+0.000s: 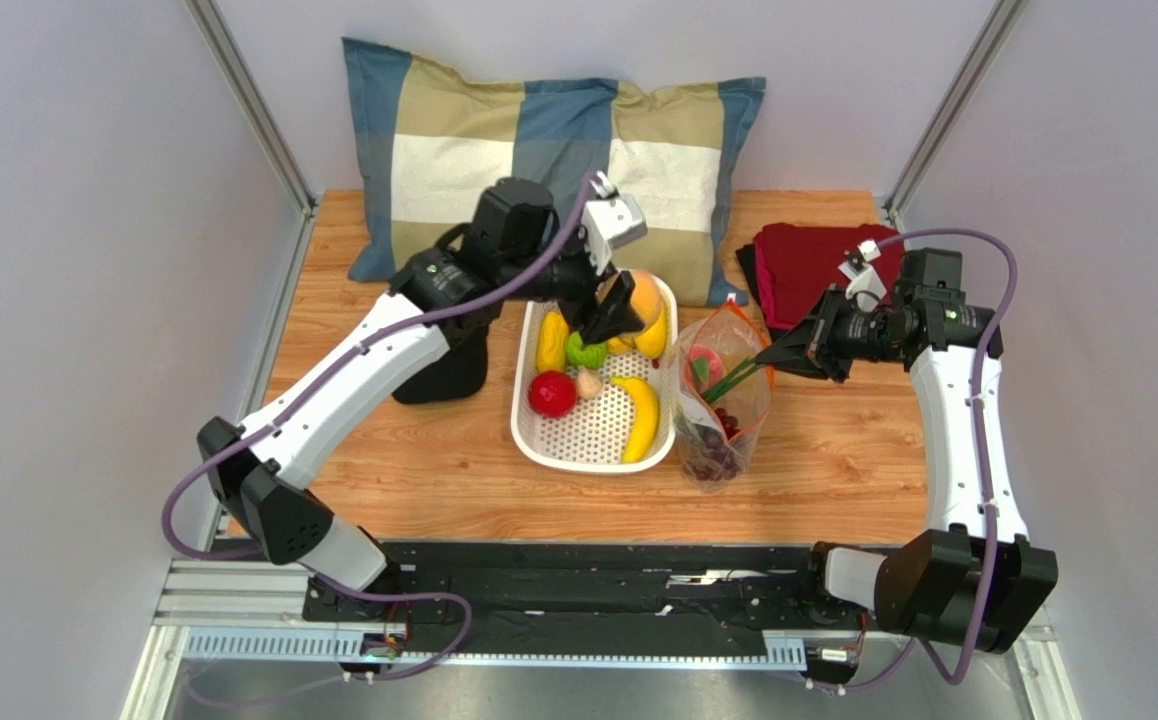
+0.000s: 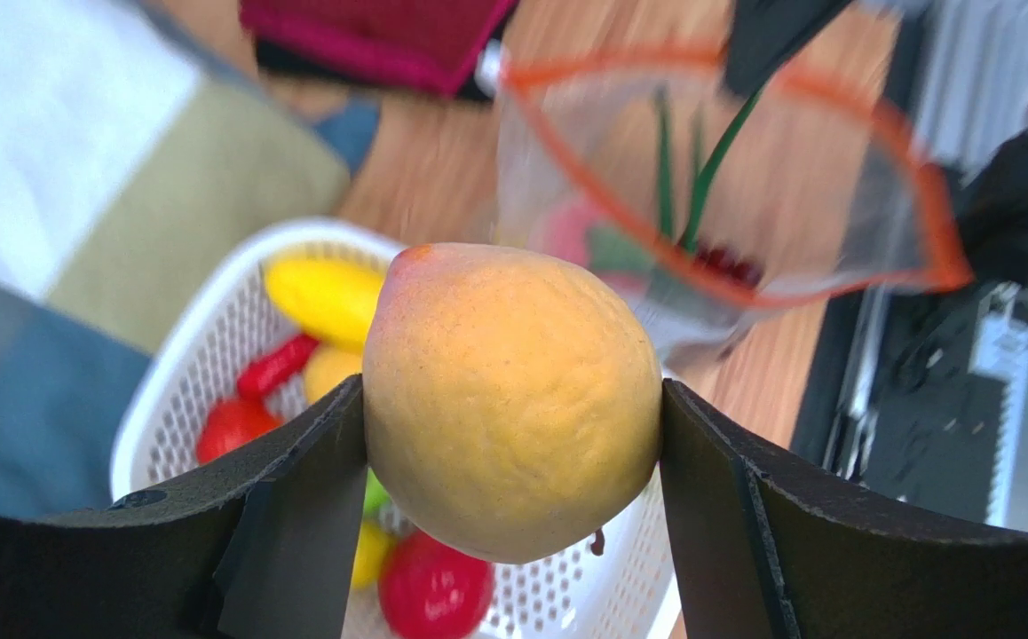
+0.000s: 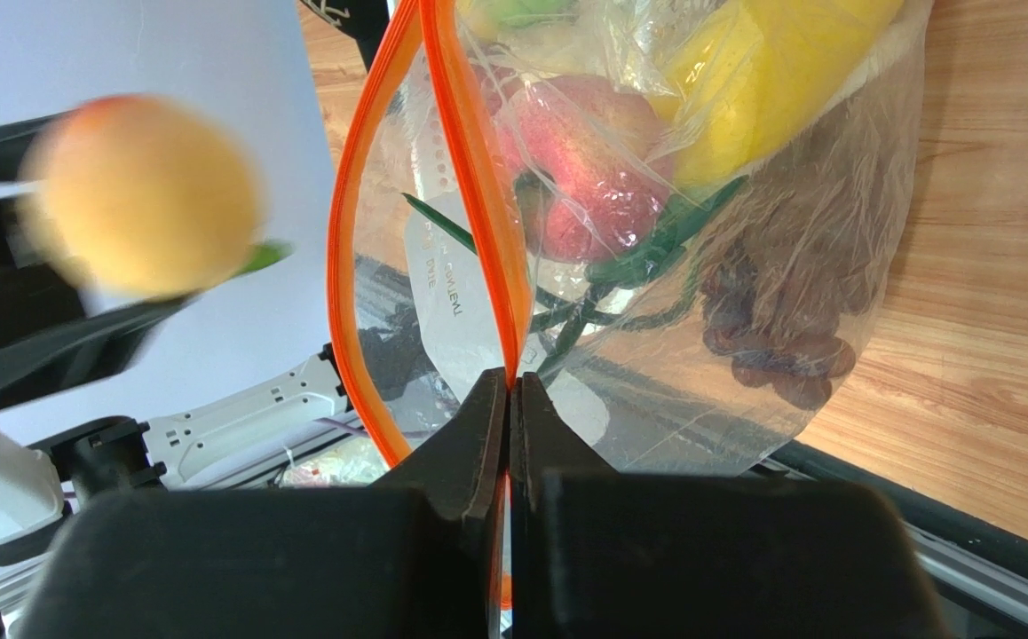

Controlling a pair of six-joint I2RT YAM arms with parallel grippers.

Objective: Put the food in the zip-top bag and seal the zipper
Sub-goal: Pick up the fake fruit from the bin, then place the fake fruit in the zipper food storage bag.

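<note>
The orange-yellow fruit point(image 2: 513, 400) is held tight in the left hand point(image 1: 611, 312), above the white basket point(image 1: 585, 438). The zip-top bag point(image 1: 720, 405) stands just to the right in the top view. Its mouth is open, and the right hand point(image 3: 509, 386) is closed on the zipper point(image 3: 346, 226). All rests on a wooden surface point(image 1: 841, 465), with a pillow point(image 1: 540, 135) at upper centre.

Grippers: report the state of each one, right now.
Left gripper: closed, holding the peach.
Right gripper: closed, pinching the zipper of the bag.
</note>
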